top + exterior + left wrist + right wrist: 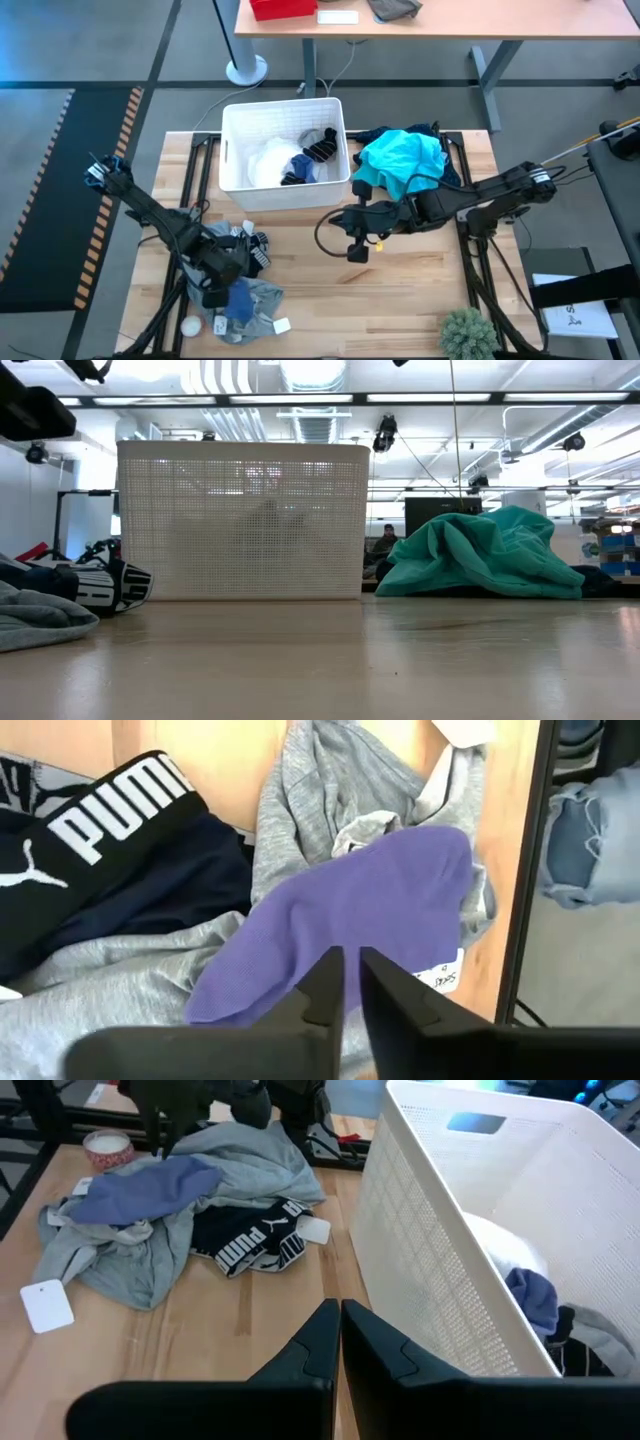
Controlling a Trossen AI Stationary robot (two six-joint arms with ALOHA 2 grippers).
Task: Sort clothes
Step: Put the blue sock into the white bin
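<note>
Bright, even overhead strip lighting – soft shadows; the low view's near tabletop looks perhaps slightly blurred

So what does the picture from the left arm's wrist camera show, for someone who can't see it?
The left pincer, fingers almost together, is held well above a purple-blue cloth lying on a grey garment on the wooden table. Beside them lies a navy garment with a black PUMA waistband.

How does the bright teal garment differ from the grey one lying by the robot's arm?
The teal garment is vivid and heaped high beside the white basket; the grey garment is dull and spread flatter near the table's front. The grey one has a purple-blue cloth on it below the left pincer; the teal one lies on dark clothing. Both are crumpled fabric outside the basket.
</note>
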